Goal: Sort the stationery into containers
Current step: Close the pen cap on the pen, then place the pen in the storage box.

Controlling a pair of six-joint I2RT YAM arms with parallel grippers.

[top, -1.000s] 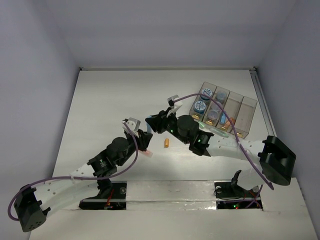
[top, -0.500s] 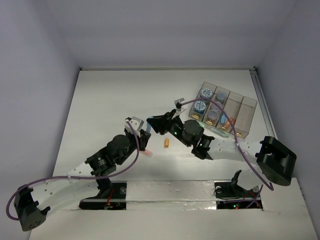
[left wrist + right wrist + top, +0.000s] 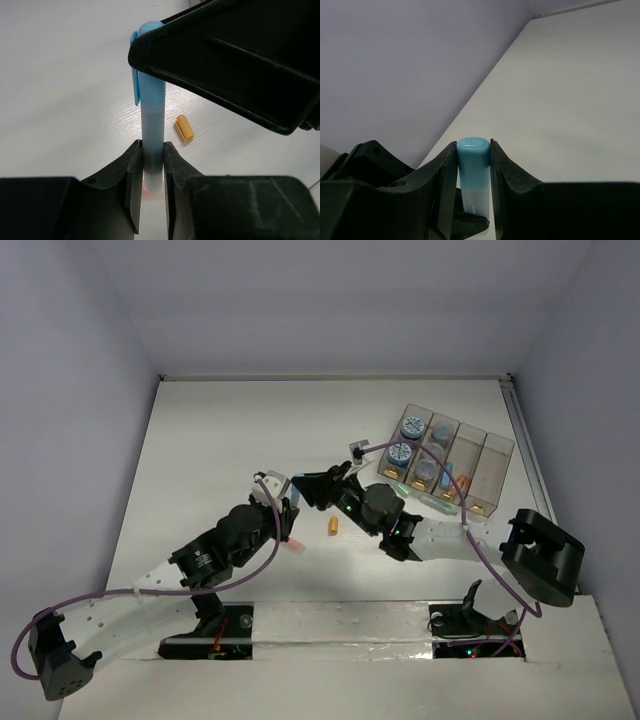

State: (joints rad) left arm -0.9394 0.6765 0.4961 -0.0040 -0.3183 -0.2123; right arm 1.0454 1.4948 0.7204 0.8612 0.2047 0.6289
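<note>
A blue capsule-like stick [image 3: 151, 100] hangs above the table between both grippers. My left gripper [image 3: 152, 155] is shut on its pale lower body. My right gripper [image 3: 473, 145] is shut on its blue cap [image 3: 473, 152]. In the top view the two grippers meet near the table's middle, left gripper [image 3: 283, 502] facing right gripper [image 3: 310, 488], and they hide most of the stick. A short orange stick [image 3: 333, 527] lies on the table just right of them, also in the left wrist view [image 3: 185, 128]. The clear organiser box [image 3: 493, 475] stands at the back right.
The box holds round tubs with blue contents [image 3: 412, 426] and purple contents [image 3: 425, 470], plus orange pieces [image 3: 455, 485] in a third compartment. The right forearm [image 3: 440, 535] lies between the box and the table's near edge.
Both wrists have shifted slightly, and the right arm's elbow has drawn a little to the left. Both grips on the blue stick are unchanged.
</note>
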